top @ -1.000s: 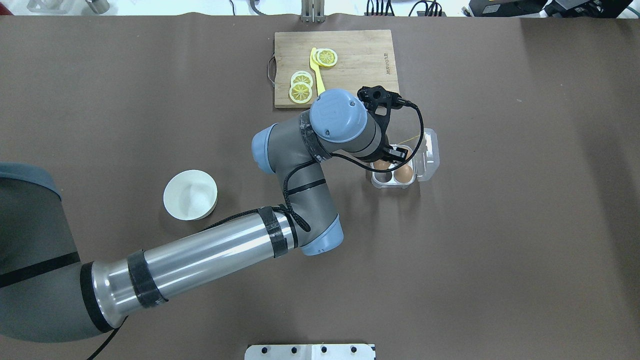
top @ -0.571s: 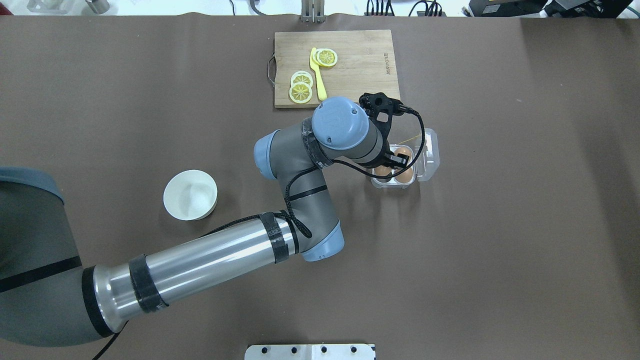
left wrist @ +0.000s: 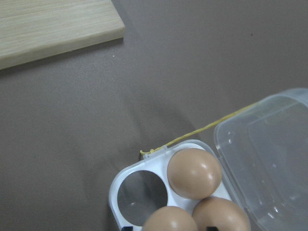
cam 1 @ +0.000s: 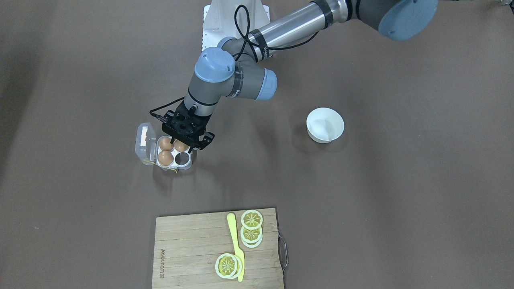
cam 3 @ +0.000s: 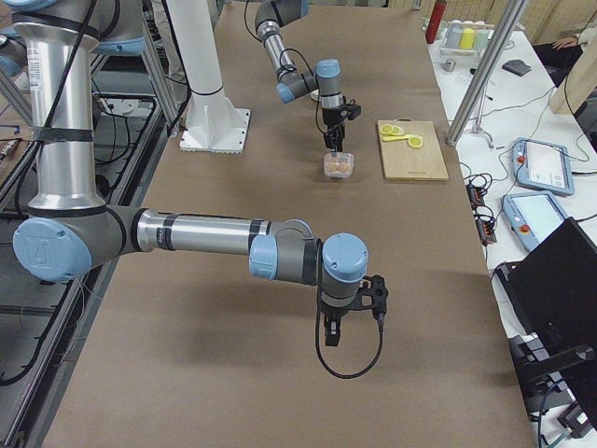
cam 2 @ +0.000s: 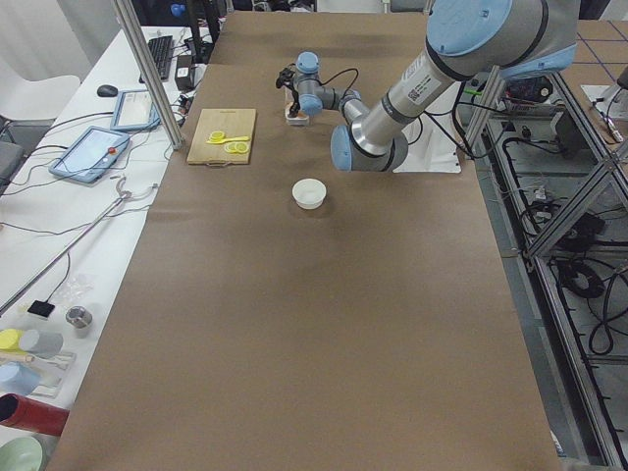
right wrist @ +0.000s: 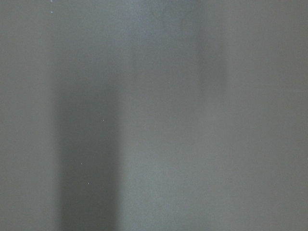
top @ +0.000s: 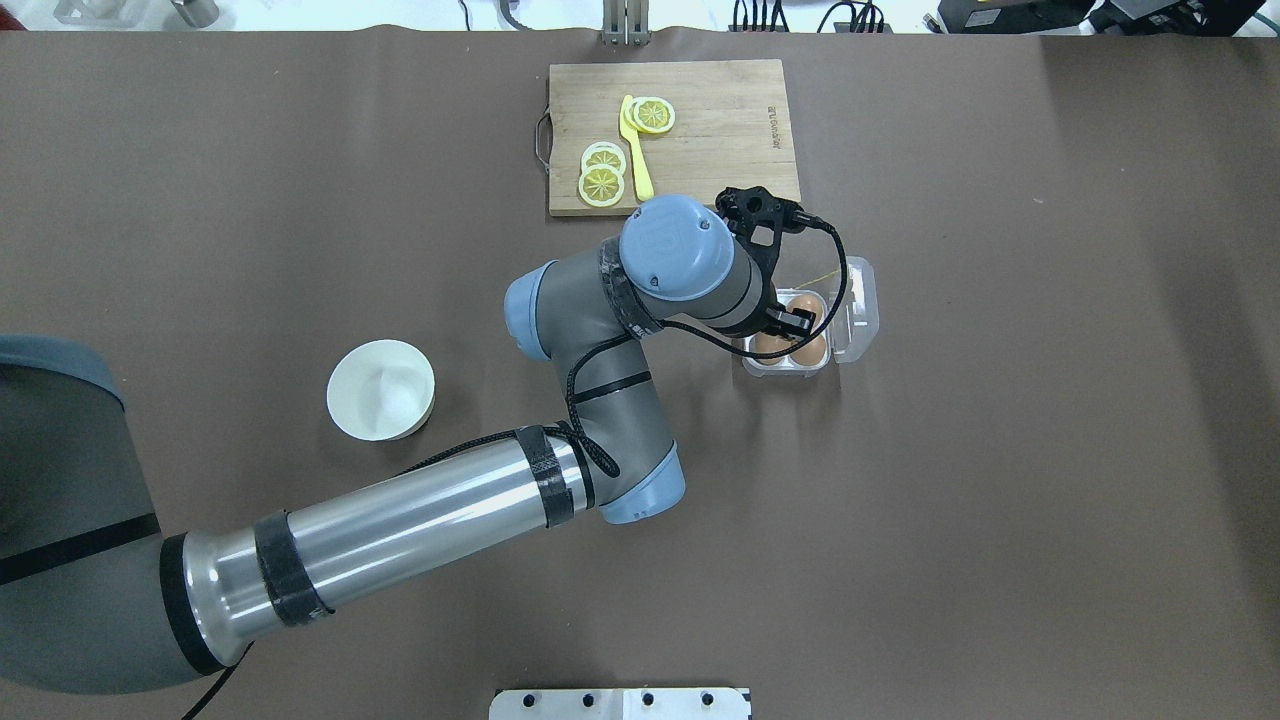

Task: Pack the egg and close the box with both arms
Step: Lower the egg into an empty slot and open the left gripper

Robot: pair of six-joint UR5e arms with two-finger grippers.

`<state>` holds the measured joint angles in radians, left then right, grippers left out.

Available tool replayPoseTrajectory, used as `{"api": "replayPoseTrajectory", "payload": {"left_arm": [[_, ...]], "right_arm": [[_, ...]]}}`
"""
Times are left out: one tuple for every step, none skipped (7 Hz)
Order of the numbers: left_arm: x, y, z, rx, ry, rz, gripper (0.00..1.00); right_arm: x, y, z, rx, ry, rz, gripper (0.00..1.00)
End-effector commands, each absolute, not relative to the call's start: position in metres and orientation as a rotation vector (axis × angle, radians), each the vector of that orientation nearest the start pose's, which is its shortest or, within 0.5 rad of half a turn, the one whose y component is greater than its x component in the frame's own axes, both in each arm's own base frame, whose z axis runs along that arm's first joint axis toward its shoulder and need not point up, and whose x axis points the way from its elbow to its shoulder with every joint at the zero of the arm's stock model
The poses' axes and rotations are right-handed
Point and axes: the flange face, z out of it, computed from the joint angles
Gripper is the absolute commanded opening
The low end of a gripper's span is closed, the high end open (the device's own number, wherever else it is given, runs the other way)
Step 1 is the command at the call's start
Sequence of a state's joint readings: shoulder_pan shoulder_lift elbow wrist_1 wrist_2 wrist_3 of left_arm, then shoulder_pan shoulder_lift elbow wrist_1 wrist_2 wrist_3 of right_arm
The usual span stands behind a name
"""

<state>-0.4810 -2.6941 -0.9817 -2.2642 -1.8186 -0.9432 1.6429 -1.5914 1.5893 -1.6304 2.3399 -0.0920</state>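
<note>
Left black tool (cam 1: 182, 146) stands around one light-brown egg (left wrist: 167, 221) of three in clear plastic four-cell box (left wrist: 114, 195), but its grip I cannot tell.

My left arm (top: 420, 510) reaches far forward, wrist bent, left gripper (cam 1: 182, 141) pointing down at a tilt, opening unclear. My right arm (cam 3: 196, 233) low, right gripper (cam 3: 334, 334) hanging downward.

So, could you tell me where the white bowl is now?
In the overhead view the white bowl stands left of centre, nearer the robot than the cutting board and well left of the box.
</note>
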Motion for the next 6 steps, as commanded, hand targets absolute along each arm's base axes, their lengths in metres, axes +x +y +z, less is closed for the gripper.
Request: {"api": "replayPoseTrajectory", "payload": {"left_arm": [[0.697,-0.488,0.084,0.462,1.159,0.279,0.81],[0.692,-0.488,0.076,0.466,1.169,0.277,0.83],[0.682,-0.495,0.070,0.478,1.175,0.268,0.87],[0.674,-0.499,0.064,0.473,1.175,0.268,0.87],[0.659,-0.503,0.053,0.445,1.159,0.271,0.88],[0.638,-0.507,0.039,0.393,1.127,0.280,0.90]], "right_arm": [[0.098,-0.473,0.666,0.005,-0.770,0.005,1.00],[0.098,-0.473,0.666,0.005,-0.770,0.003,1.00],[0.098,-0.472,0.666,0.003,-0.771,0.005,1.00],[0.098,-0.471,0.667,0.003,-0.774,0.004,1.00],[0.098,-0.469,0.668,0.000,-0.775,0.007,1.00],[0.098,-0.468,0.669,-0.001,-0.776,0.006,1.00]]}}
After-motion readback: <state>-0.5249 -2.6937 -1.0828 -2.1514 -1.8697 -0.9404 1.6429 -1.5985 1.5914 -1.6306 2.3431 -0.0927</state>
